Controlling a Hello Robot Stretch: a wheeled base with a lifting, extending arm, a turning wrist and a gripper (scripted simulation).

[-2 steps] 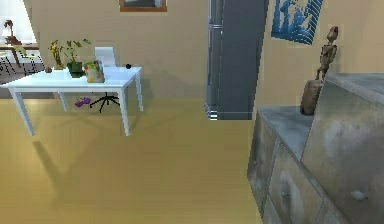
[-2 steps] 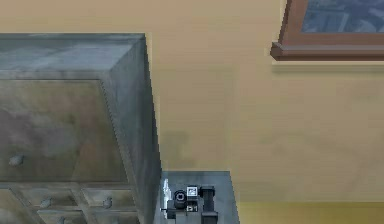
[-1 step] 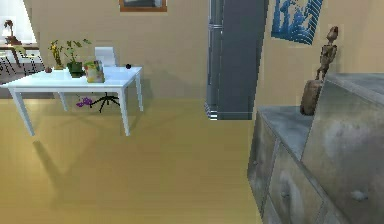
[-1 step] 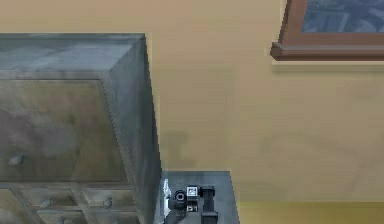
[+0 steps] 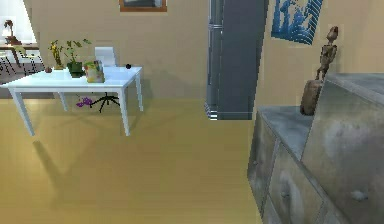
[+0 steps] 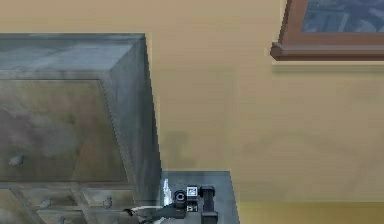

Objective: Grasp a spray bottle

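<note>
My gripper (image 6: 141,211) shows at the bottom of the arm side view, beside two small white marked squares. It sits low against a grey dresser top (image 6: 222,186), at the foot of a tall grey cabinet (image 6: 70,110). I cannot tell whether it holds anything. On a white table (image 5: 60,82) in the forward view's left stand potted plants (image 5: 72,55) and a small yellowish-green container (image 5: 94,71); its shape is too small to name.
A grey stepped dresser (image 5: 320,150) fills the forward view's right, with a thin brown statue (image 5: 320,72) on it. A tall grey refrigerator (image 5: 236,58) stands against the back wall beside a blue poster (image 5: 296,20). Open wooden floor (image 5: 150,170) lies ahead. A framed window is in the side wall.
</note>
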